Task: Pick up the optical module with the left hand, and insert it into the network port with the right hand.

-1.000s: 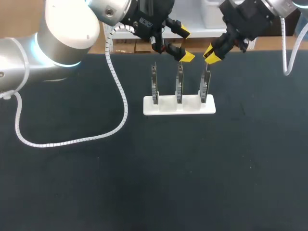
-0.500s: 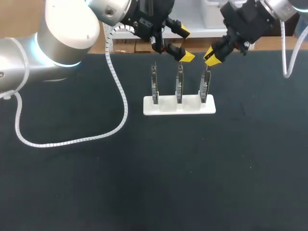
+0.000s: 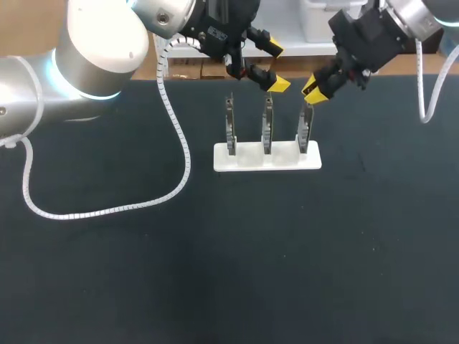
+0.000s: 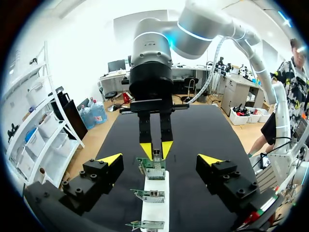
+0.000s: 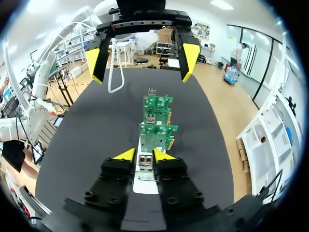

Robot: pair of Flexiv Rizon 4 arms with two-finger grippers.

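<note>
Right tool [image 5: 144, 155]: fingers drawn in close, clamped from two sides on a small silver piece [image 5: 145, 163] at the top edge of the right-hand circuit board [image 3: 305, 129]. Cannot tell whether this piece is the optical module itself or the port cage. No loose module shows on the table [image 3: 215, 251]. Left tool [image 3: 277, 67]: spread wide, empty, hanging above and just behind the middle board [image 3: 267, 130].

Three boards stand on edge in a white holder [image 3: 247, 159], in a row across the table. Left-hand board [image 3: 230, 135] untouched.

Step in hand, as judged: seating at the right-hand board's top. To do it well, drive straight down along the board's height with no side load. The board is thin and held only at its foot, so a skewed push would likely flex it or rock the holder, which looks unfastened. Grip square on the piece. Left tool is best held apart from the neighbouring board.

Orientation: the silver piece sits at the board's upper end, pointing up toward the right tool. Board long axis is vertical. Broad green faces look along the row, thin edges toward the head camera.
</note>
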